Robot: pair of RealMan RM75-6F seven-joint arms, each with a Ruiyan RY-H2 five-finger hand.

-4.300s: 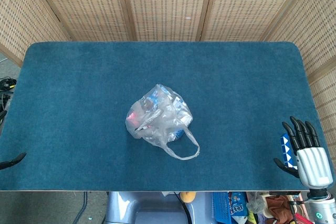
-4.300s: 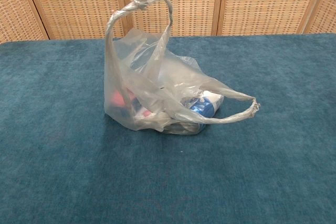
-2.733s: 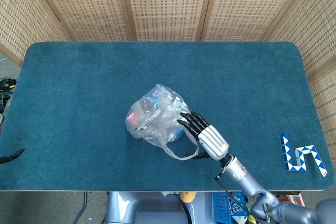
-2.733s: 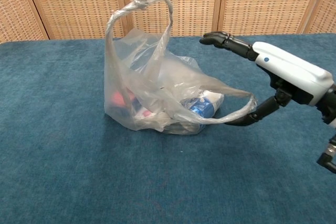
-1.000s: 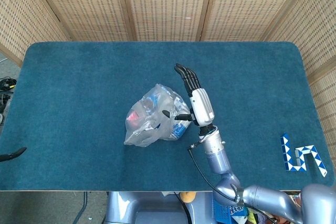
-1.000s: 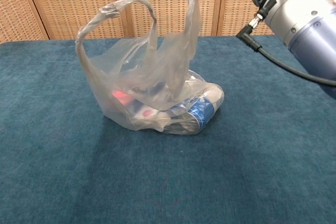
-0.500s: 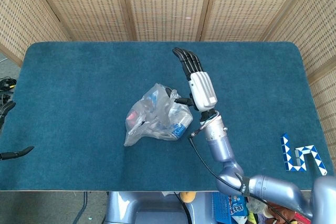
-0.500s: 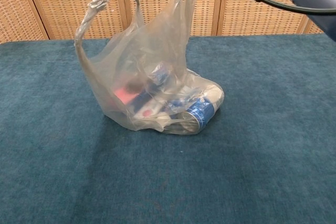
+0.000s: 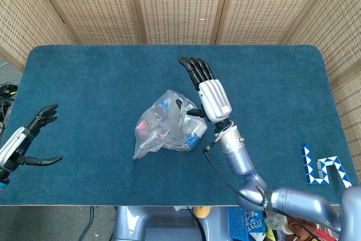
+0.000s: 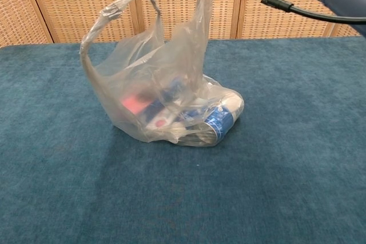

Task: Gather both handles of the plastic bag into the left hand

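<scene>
Right hand (image 9: 210, 99) hooks one bag handle (image 10: 203, 4) up high, fingers straight; left hand (image 9: 22, 139) spread, holding nothing, well apart; that thumb hook could slip.

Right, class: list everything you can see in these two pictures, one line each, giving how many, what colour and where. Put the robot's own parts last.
plastic bag: one, clear, middle of the table, holding red, white and blue items too blurred to name.
bag handles: two; one loop stands free at the bag's left, the other strip runs up out of the chest view toward the right hand.
table: one, covered in dark teal carpet.
folding puzzle toy: one, blue and white, right of the table's near corner.
wicker screens: tan panels behind the table.
left hand: black and white, fingers apart, holding nothing, at the table's left edge.
right hand: black and white, raised beside the bag, thumb hooked in a handle.
</scene>
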